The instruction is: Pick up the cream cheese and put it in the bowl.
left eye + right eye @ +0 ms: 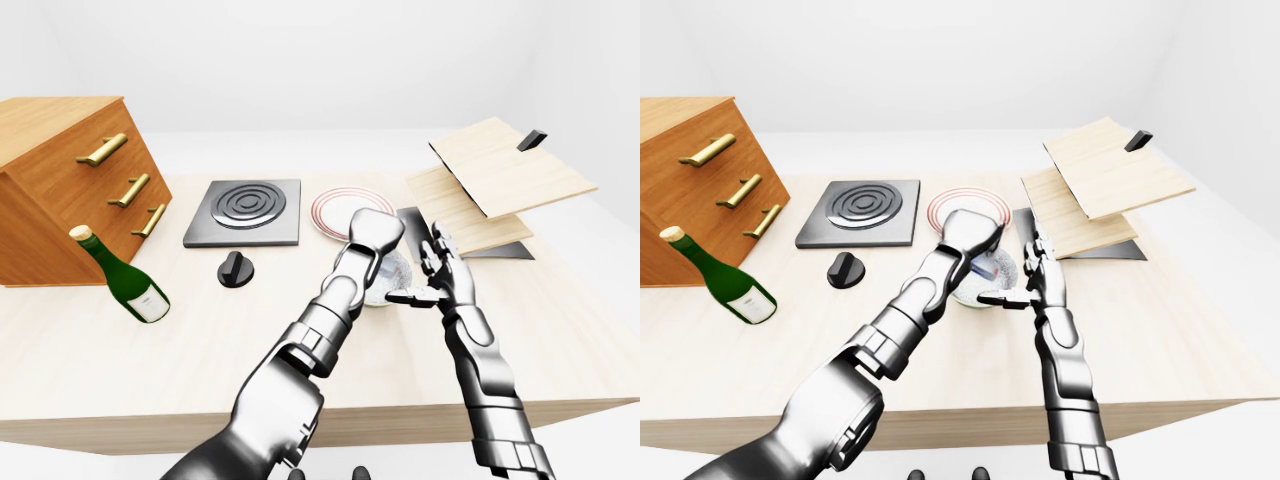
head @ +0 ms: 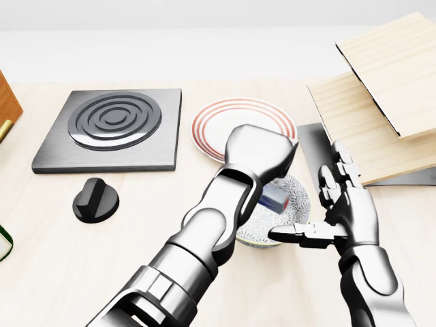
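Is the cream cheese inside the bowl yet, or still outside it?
Inside: the cream cheese shows within the bowl rim, under the left hand.

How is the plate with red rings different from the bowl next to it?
The plate is flat and shallow, while the bowl is deeper with raised sides. The plate has red rings and is wider; the bowl has a fine blue-grey pattern. The plate shows nothing on it; the bowl holds a small packet, under the left hand. Both are round and rest on the table.

Bright, even, sharp renders with soft faint shadows and no glare.
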